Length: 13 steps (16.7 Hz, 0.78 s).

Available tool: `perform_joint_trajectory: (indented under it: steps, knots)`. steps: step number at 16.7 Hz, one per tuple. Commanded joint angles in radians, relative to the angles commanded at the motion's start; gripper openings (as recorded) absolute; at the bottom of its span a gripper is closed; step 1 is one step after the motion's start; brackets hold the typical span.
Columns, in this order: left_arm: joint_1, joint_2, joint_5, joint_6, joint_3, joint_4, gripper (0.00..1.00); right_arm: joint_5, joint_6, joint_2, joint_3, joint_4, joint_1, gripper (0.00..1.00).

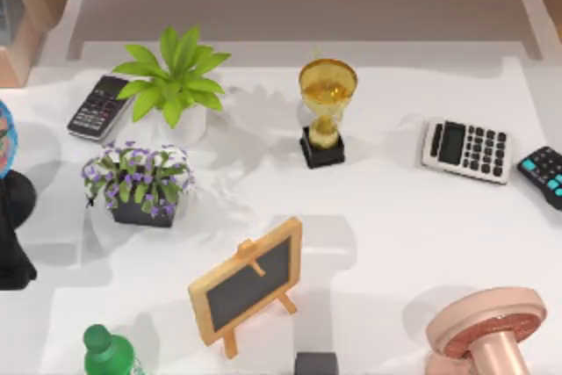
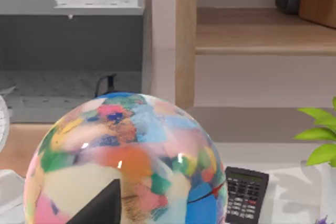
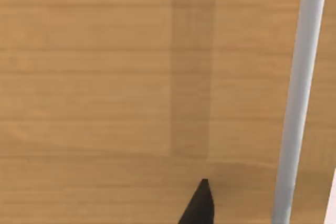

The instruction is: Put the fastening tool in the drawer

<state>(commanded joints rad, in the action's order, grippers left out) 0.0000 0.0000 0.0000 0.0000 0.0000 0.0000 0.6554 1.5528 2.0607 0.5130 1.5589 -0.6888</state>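
Many things stand on the white table (image 1: pixel 395 243). At the top view's left we see a dark calculator (image 1: pixel 98 107), a green plant (image 1: pixel 176 81) in a white pot, and purple flowers (image 1: pixel 140 183) in a dark pot just in front of it. A gold cup (image 1: pixel 325 111) on a black base stands near the middle. A grey calculator (image 1: pixel 465 149) lies at the right, and a black calculator with blue-green keys (image 1: pixel 544 173) lies by the right edge. A small chalkboard (image 1: pixel 248 280) leans on its wooden legs near the front. A green bottle (image 1: pixel 107 353) is at the front left and a pink round thing (image 1: pixel 487 331) at the front right.

We cannot tell where the blue stapler is.

Our left claw (image 2: pixel 105 205) shows as a dark tip right in front of a big, many-coloured globe (image 2: pixel 131 161). The globe blocks most of what is ahead. Beside the globe lies the dark calculator (image 2: pixel 245 192), and behind it stands a wooden post (image 2: pixel 186 40).

Our right claw (image 3: pixel 199 203) shows as a dark tip close to a wooden board (image 3: pixel 105 77), with a grey bar (image 3: pixel 302 98) next to it.

For both claws, we cannot tell if they are apart or together, or if they hold anything.
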Motion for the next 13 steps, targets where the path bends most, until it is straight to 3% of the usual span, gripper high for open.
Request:
perform_joint_trajectory:
  steps: [4, 13]
  knots:
    - [0.000, 0.000, 0.000, 0.000, 0.000, 0.000, 1.00, 0.000, 0.000, 0.000, 0.000, 0.000, 0.000, 0.02]
    - [0.000, 0.000, 0.000, 0.000, 0.000, 0.000, 1.00, -0.001, -0.002, 0.002, -0.001, -0.002, -0.002, 0.00]
